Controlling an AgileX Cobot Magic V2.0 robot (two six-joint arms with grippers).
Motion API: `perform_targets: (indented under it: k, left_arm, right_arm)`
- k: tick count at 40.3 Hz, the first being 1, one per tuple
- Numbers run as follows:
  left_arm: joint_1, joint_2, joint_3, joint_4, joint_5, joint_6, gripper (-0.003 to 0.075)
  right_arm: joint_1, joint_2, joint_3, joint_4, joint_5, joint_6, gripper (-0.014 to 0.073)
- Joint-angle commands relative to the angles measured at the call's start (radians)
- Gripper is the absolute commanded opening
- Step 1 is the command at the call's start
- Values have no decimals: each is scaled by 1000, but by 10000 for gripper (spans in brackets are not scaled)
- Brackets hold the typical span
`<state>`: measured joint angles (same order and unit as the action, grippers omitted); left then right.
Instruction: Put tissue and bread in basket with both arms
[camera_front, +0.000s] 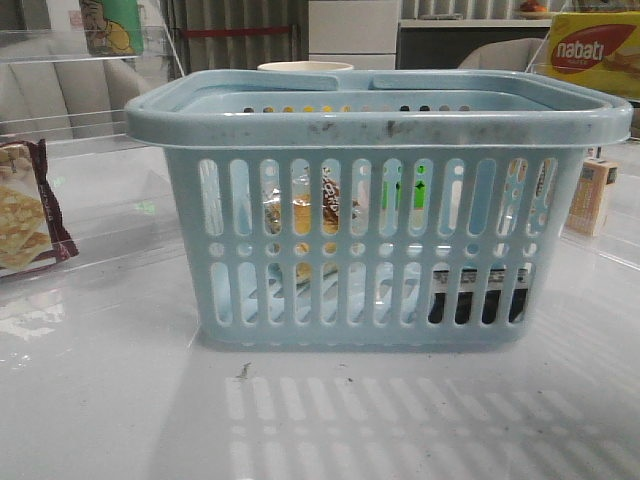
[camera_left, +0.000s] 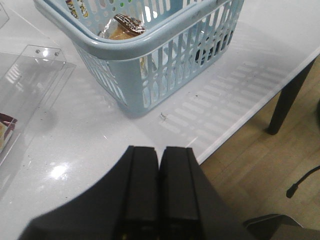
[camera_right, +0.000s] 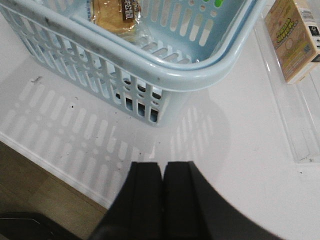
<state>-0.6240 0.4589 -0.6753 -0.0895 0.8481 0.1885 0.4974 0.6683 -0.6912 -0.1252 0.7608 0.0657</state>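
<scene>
Bread and tissue lie inside the basket while our left gripper and right gripper hang pinched shut and empty outside it, where a careless swing could clip the rim.

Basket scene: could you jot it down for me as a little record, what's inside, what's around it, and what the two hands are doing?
basket: pale blue, upright on the white table
bread: inside the basket, in clear wrapper
tissue: dark pack low in the basket, seen through the slots
left hand: shut, empty, outside the basket
right hand: shut, empty, outside the basket
cracker packet: on the table, left of the basket
yellow carton: right of the basket
</scene>
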Motion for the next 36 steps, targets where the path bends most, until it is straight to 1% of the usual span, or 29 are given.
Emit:
perform_targets:
  k: [1, 5, 13, 16, 19, 25, 33, 36]
  left_arm:
    - [69, -56, 10, 14, -125, 0, 90]
    - [179, -155, 101, 53, -266, 0, 90]
    - [381, -373, 351, 51, -575, 0, 91]
    - [445, -435, 434, 16, -639, 0, 91]
    - [503, -479, 510, -12, -674, 0, 91]
    - [552, -482, 610, -24, -764, 0, 91]
    - [544, -484, 683, -25, -876, 0, 91]
    - [537, -484, 681, -25, -868, 0, 91]
  right_arm:
    - [-2, -2, -27, -20, -61, -6, 55]
    - [-2, -2, -27, -20, -61, -6, 55]
    - [-2, -2, -27, -20, -60, -6, 55]
    - [-2, -2, -27, -20, -60, -6, 55]
    - [-2, -2, -27, -20, -60, -6, 55]
    - [-2, -2, -27, -20, -57, -6, 55]
    - [-2, -2, -27, -20, -56, -6, 55]
    - [-2, -2, -27, -20, -56, -6, 55]
